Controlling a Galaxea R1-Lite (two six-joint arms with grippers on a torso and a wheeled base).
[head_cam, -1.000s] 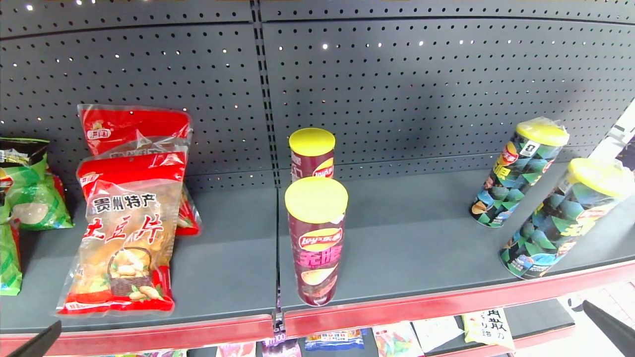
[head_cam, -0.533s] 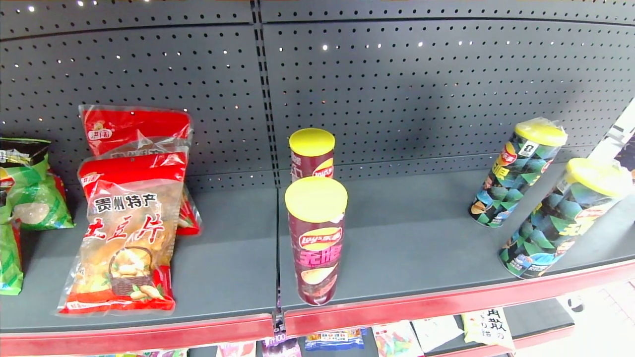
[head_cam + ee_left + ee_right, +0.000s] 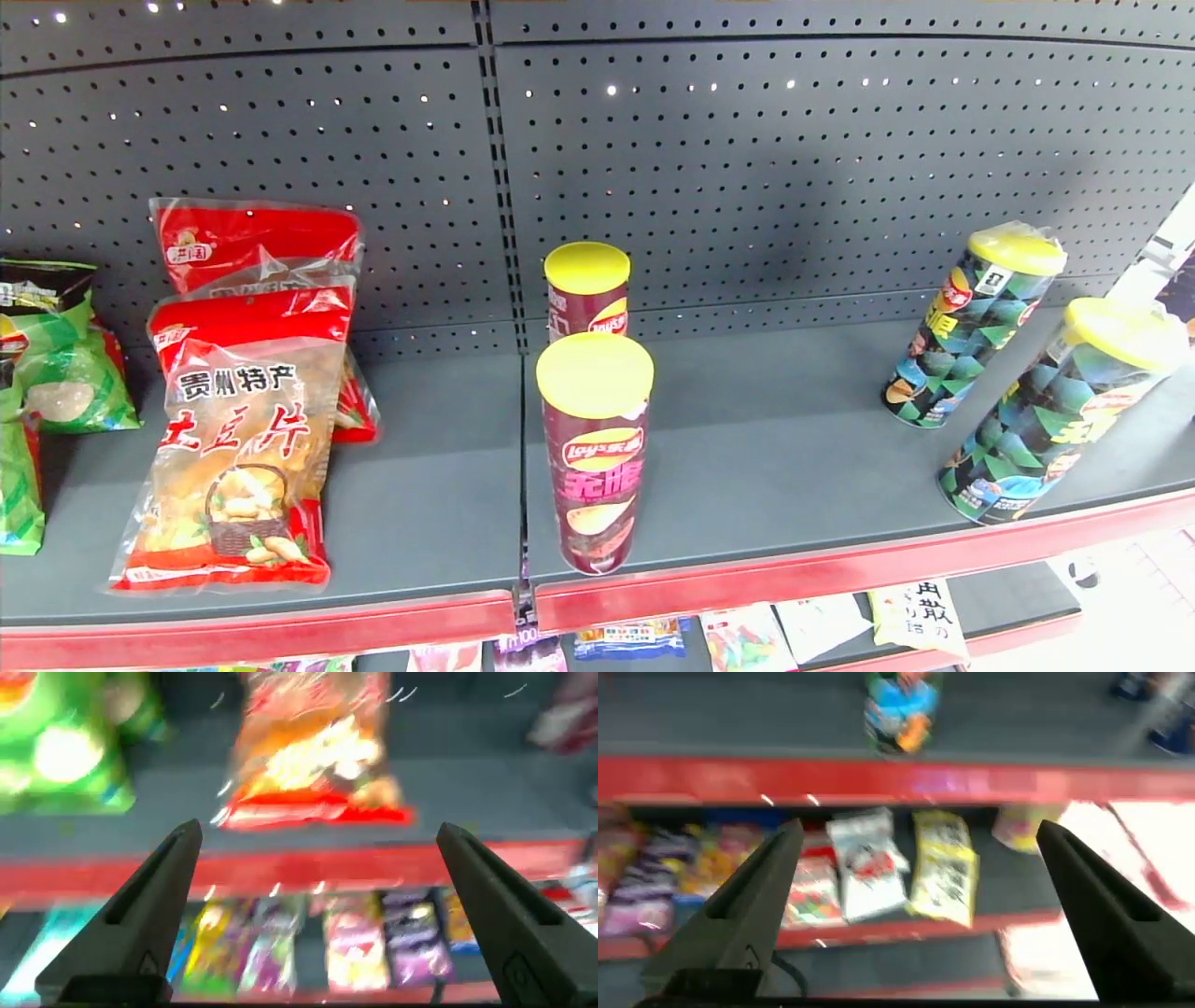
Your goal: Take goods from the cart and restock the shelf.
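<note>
The grey shelf (image 3: 747, 467) holds two maroon chip cans with yellow lids, one at the front (image 3: 595, 448) and one behind it (image 3: 586, 285). Two patterned cans (image 3: 971, 322) (image 3: 1055, 411) stand at the right, and two red snack bags (image 3: 238, 439) lean at the left. My left gripper (image 3: 320, 829) is open and holds nothing. It faces the shelf's red front edge (image 3: 308, 868), below a red snack bag (image 3: 313, 761). My right gripper (image 3: 921, 826) is also open and holds nothing, below a patterned can (image 3: 901, 709).
Green bags (image 3: 56, 364) sit at the far left of the shelf. Free shelf floor lies between the maroon cans and the patterned cans. Under the red edge (image 3: 840, 565), a lower shelf holds several small packets (image 3: 868, 868) (image 3: 355, 943).
The dark fingertips seen at the head view's bottom corners a second ago have dropped below that view. The goods on the shelf have not moved.
</note>
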